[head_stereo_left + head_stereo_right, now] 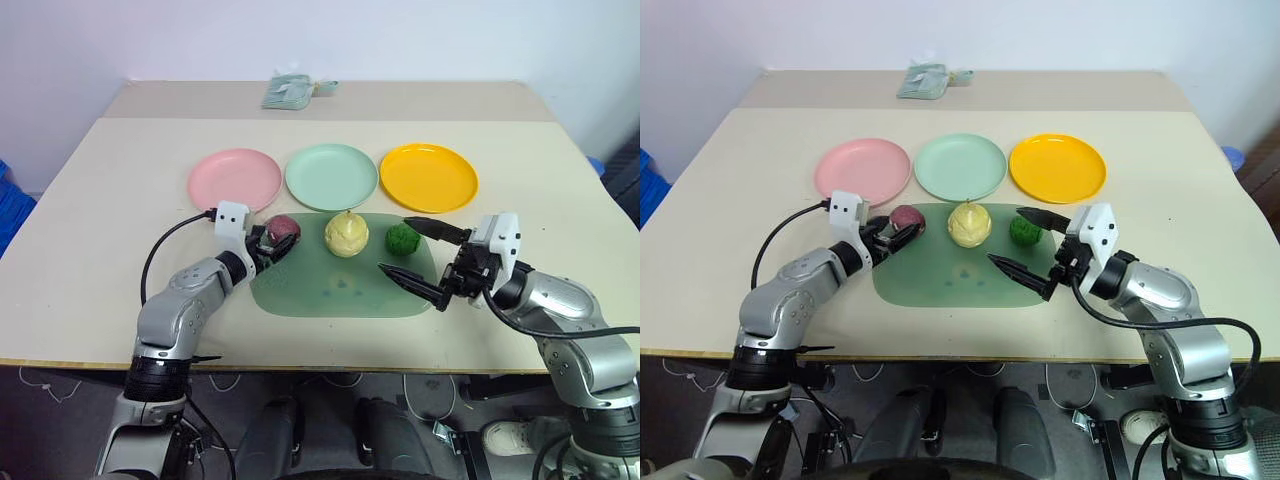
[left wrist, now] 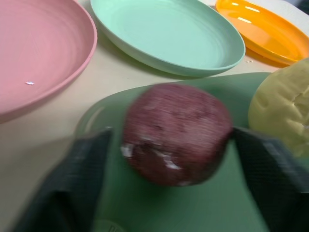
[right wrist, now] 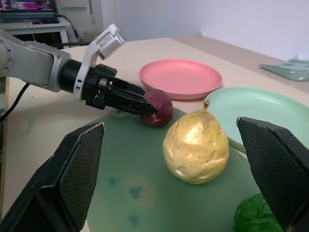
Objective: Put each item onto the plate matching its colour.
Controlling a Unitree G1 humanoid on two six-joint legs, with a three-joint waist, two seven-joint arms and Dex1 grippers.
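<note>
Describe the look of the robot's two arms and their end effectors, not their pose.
Both arms have smooth silver-grey shells with black joints and a loose black cable looping along each. A white boxy block sits at each wrist. The left end effector and the right end effector each carry two black tapered fingers with a fine textured surface.

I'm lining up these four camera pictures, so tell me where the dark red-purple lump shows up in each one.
Left eye view: dark red-purple lump on the green board's far left corner, at the left gripper.
Right eye view: same corner, near the pink plate.
Left wrist view: centre, between the two black fingers.
Right wrist view: left of the yellow pear, at.
Shared landmark: the pink plate.
</note>
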